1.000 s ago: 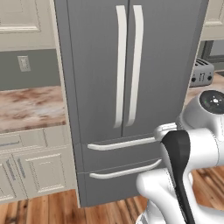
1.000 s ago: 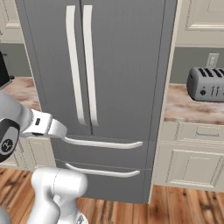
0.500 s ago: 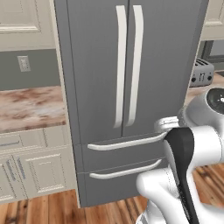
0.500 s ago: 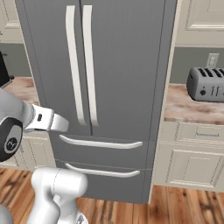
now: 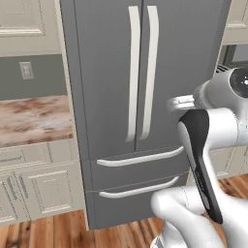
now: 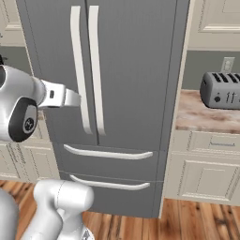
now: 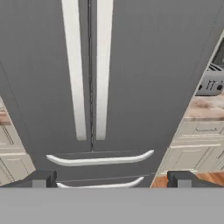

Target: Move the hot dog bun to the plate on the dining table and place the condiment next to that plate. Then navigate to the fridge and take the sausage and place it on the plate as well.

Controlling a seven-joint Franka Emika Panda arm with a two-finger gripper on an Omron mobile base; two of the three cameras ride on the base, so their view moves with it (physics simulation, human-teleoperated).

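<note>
Kitchen cabinetry and marbled counters flank the fridge (image 5: 140, 97), which stands shut, both upper doors and both drawers closed. Its two long curved door handles (image 7: 87, 70) run side by side at the centre seam. A grey toaster (image 6: 220, 90) sits on the counter to the right. The gripper (image 7: 109, 178), fingers spread wide and empty, faces the doors, well apart from them. Suggested approach: centre on one handle, then close across it before pulling.
</note>
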